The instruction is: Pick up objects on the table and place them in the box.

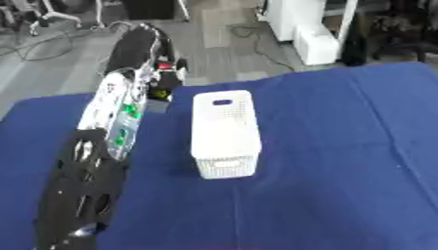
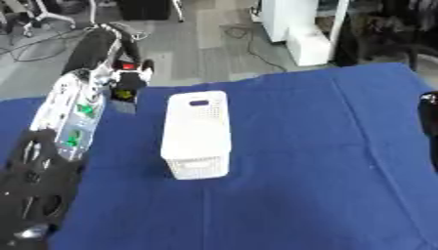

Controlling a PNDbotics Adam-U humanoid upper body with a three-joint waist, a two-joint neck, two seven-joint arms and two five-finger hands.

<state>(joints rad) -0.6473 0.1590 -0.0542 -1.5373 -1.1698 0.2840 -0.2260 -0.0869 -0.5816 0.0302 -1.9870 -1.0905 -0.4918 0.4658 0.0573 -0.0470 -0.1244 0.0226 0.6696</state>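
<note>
Hovering left hand [image 1: 163,73] near white box [image 1: 224,132]

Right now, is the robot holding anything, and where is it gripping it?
It cannot be told: the left hand, beyond the white box, is too unclear to show any hold.

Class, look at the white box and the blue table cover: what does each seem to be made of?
The white box looks like moulded plastic, matt: its walls show a perforated grid and a cut-out handle slot. The blue table cover looks like woven cloth, matt: faint creases run across it and it shows no shine.
</note>
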